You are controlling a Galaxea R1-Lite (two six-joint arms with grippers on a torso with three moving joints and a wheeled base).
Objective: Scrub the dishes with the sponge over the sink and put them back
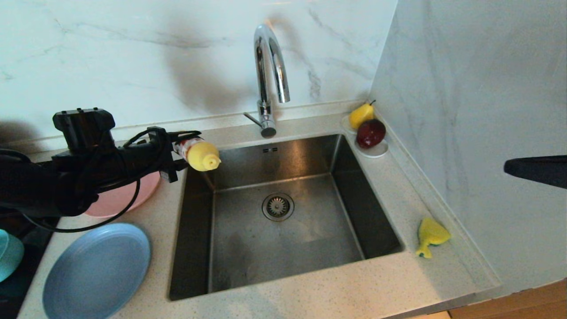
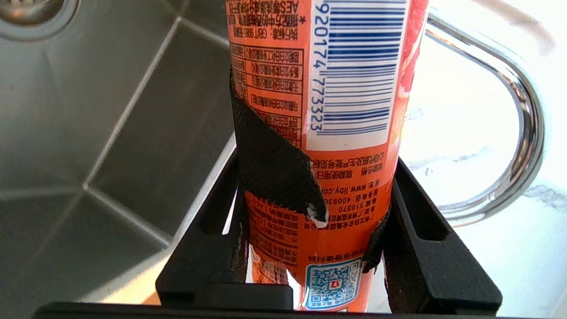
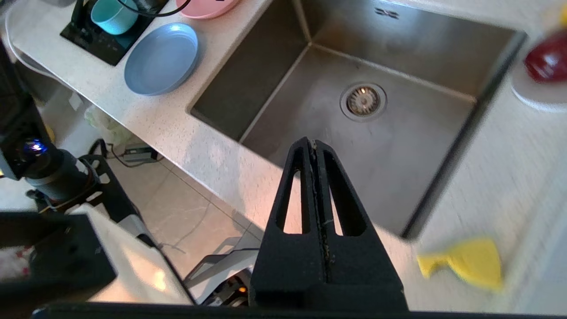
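Note:
My left gripper (image 1: 177,153) is shut on an orange bottle with a yellow cap (image 1: 201,155), held on its side over the sink's (image 1: 310,235) back left corner. In the left wrist view the fingers (image 2: 412,208) clamp the bottle's (image 2: 354,88) labelled body. The yellow sponge (image 1: 430,235) lies on the counter right of the sink. My right gripper (image 1: 509,167) hovers high at the right, shut and empty (image 3: 312,144), above the sink's front edge, with the sponge (image 3: 469,263) off to one side. Pink plate (image 1: 128,197), blue plate (image 1: 97,270) and teal bowl (image 1: 9,252) sit left of the sink.
A curved chrome tap (image 1: 270,66) stands behind the sink. A white saucer (image 1: 378,153) with a yellow pear (image 1: 361,114) and a dark red fruit (image 1: 371,133) sits in the back right corner. A marble wall (image 1: 465,110) closes the right side.

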